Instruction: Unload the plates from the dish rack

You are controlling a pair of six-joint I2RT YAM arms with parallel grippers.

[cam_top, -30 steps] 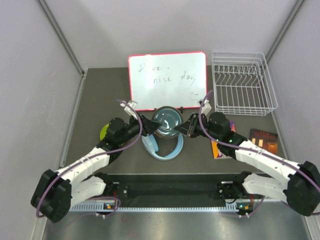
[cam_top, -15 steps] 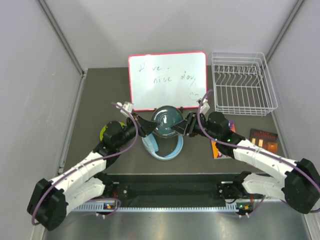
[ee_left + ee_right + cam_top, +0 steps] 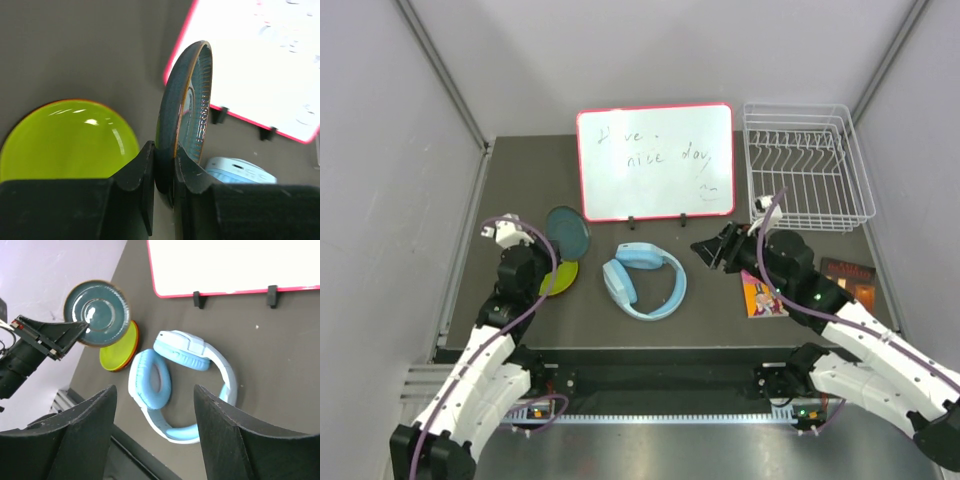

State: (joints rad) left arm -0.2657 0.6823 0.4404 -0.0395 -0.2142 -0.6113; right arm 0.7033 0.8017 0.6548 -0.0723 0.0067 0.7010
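My left gripper (image 3: 544, 246) is shut on the rim of the dark green plate (image 3: 567, 232), holding it on edge (image 3: 187, 100) with both jaws pressed on its lower rim. The gripper (image 3: 165, 167) hangs just above a yellow-green plate (image 3: 560, 277) that lies on the table (image 3: 65, 137) on top of an orange one. My right gripper (image 3: 708, 254) is open and holds nothing; in its own view it (image 3: 155, 388) hovers over the headphones. The dish rack (image 3: 805, 165) stands at the back right with no plate showing in it.
Blue-and-white headphones (image 3: 645, 280) lie in the middle between the arms. A red-framed whiteboard (image 3: 655, 160) stands behind them. A colourful card (image 3: 765, 296) and a dark book (image 3: 847, 280) lie on the right, near my right arm.
The right gripper let go of the dark green plate, opened and drew back to the right. The left gripper closed on it and carried it left, over the yellow-green plate.
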